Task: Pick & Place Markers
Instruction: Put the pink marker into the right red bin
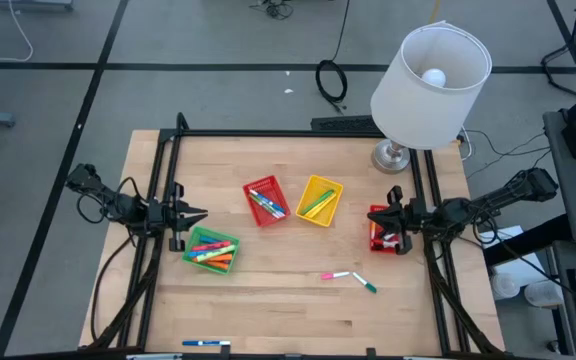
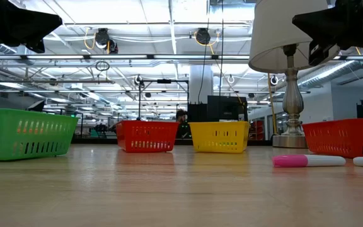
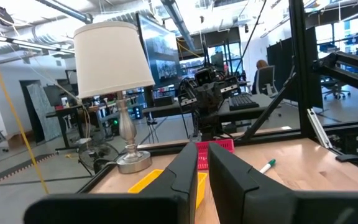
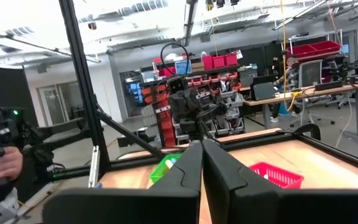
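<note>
Two loose markers lie flat near the table's middle right: a pink-and-white one (image 1: pixel 338 274) (image 2: pixel 307 161) and a green-and-white one (image 1: pixel 366 284) (image 3: pixel 266 165). A blue marker (image 1: pixel 205 343) lies at the near edge. More markers lie in the green basket (image 1: pixel 211 250), the middle red basket (image 1: pixel 266 200), the yellow basket (image 1: pixel 319 200) and the right red basket (image 1: pixel 381 232). My left gripper (image 1: pixel 200 213) (image 3: pixel 202 148) hovers at the left, just beyond the green basket, its fingers a narrow gap apart and empty. My right gripper (image 1: pixel 389 212) (image 4: pixel 202 144) hovers shut above the right red basket.
A table lamp (image 1: pixel 430 75) with a white shade stands at the far right corner. A black frame (image 1: pixel 298 131) runs along the far edge and both sides. Bare wood lies between the baskets and the near edge. A person's hand (image 4: pixel 2 163) shows beyond the table's near edge.
</note>
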